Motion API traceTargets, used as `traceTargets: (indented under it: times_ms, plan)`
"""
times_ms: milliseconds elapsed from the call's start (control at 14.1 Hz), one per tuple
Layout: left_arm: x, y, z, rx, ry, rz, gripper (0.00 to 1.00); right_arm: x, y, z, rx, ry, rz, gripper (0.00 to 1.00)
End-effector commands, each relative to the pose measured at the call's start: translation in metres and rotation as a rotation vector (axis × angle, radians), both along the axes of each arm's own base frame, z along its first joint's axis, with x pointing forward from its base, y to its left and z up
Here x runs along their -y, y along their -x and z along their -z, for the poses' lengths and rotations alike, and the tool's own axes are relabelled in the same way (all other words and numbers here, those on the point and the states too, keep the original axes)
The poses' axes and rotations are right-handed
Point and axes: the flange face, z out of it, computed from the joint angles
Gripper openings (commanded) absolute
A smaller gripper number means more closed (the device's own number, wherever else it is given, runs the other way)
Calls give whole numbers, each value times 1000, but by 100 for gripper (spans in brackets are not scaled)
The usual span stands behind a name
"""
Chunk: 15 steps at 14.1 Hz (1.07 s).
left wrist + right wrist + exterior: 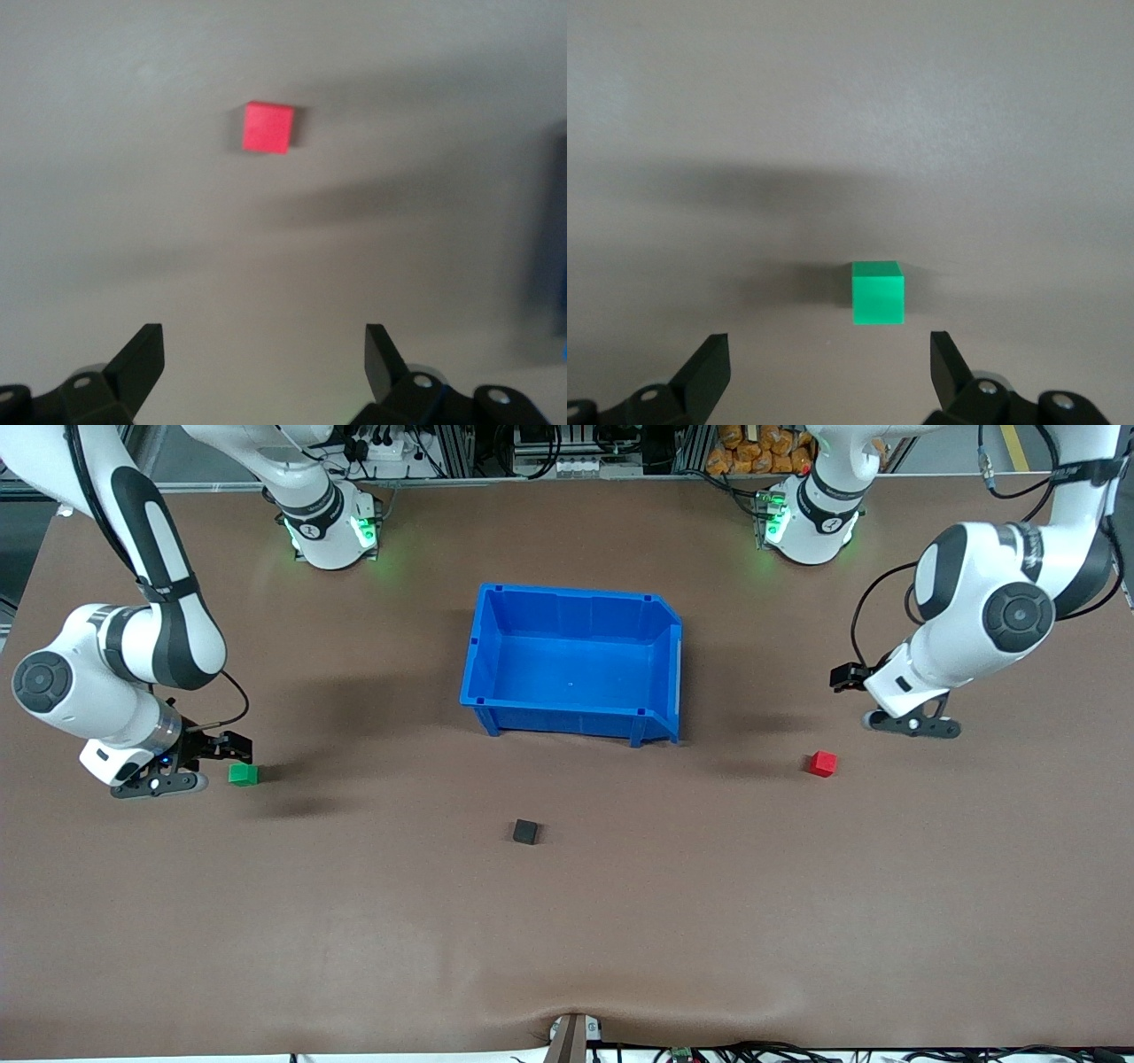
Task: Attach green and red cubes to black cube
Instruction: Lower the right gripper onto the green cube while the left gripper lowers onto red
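3 small cubes on the brown table, none touching another. Green cube toward the right arm's end, red cube toward the left arm's end, black cube between them and nearer to the front camera than both. Blue bin farther from that camera than the black cube, open top up, nothing visible inside.

Right gripper up over the table just beside the green cube, claw wide, holding nothing. In the right wrist view: green cube flat on the table, ahead of the 2 spread fingers and right of the middle of the gap, not touching either. Right gripper clear of the cube.

Left gripper over bare table near the red cube, toward the bases from it, claw wide, holding nothing. In the left wrist view: red cube well ahead of the fingers, apart from both; blurred blue bin edge at the side. Left gripper over plain tabletop.
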Motion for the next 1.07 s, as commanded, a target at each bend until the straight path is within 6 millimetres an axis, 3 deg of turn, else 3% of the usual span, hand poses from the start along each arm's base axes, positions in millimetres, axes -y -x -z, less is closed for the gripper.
traceTargets:
  times_ms: [0,213,497,710,994]
  plan:
    - [-10,-4,15,19,30,133,100,10,15,20,14,6,-7,100]
    - [-10,-6,44,43,47,179,100,23,13,49,42,17,12,100]
    - [-9,-11,79,110,19,245,100,23,10,97,85,34,7,100]
    - [-17,-15,99,128,25,186,100,22,13,102,67,32,10,100]
    - [-11,-18,129,161,40,110,97,21,14,102,56,29,11,100]
